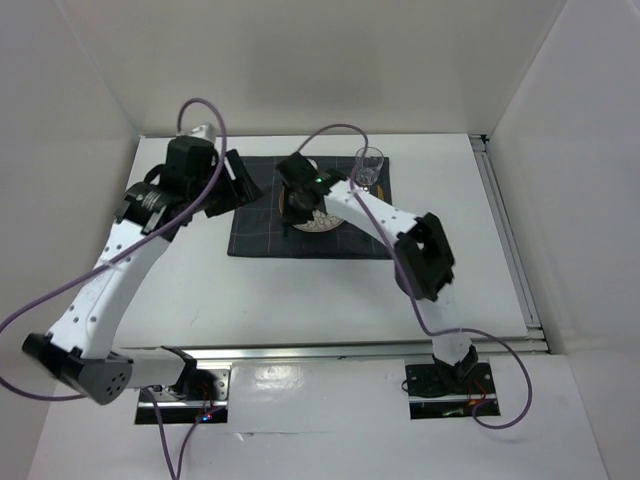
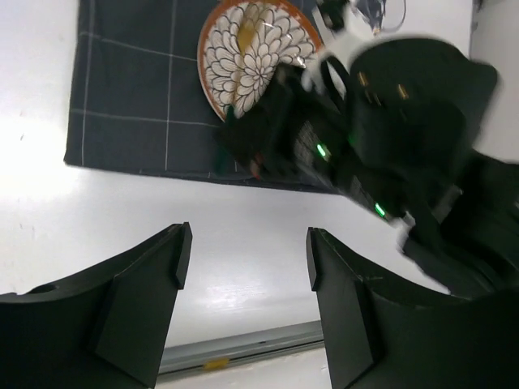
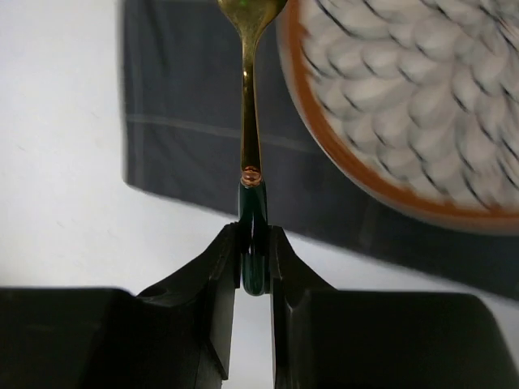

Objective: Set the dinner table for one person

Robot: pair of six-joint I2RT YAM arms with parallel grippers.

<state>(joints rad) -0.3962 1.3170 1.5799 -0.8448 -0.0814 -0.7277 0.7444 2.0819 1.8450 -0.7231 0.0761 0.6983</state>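
Spanning the whole work area, the dinner table [image 1: 480, 260] carries a dark checked cloth [image 1: 260, 235] laid centrally toward its far edge. A flower-patterned plate [image 3: 422, 105] sits near the cloth's middle and a clear glass [image 1: 369, 165] stands at its far right corner. The right gripper [image 3: 253, 243] pinches the dark green handle of a gold utensil [image 3: 250, 146], which hangs over the cloth just left of the plate's rim; spoon or fork cannot be told. The step in hand is judged to be laying this utensil beside the plate. Recommended: lower it flat, keep it clear of the rim, and let go only once it rests on the cloth. The right arm reaches diagonally from the near edge, elbow bent out to the right, wrist tipped down. The left gripper [image 2: 247, 259] hovers by the cloth's left edge, jaws spread and empty.
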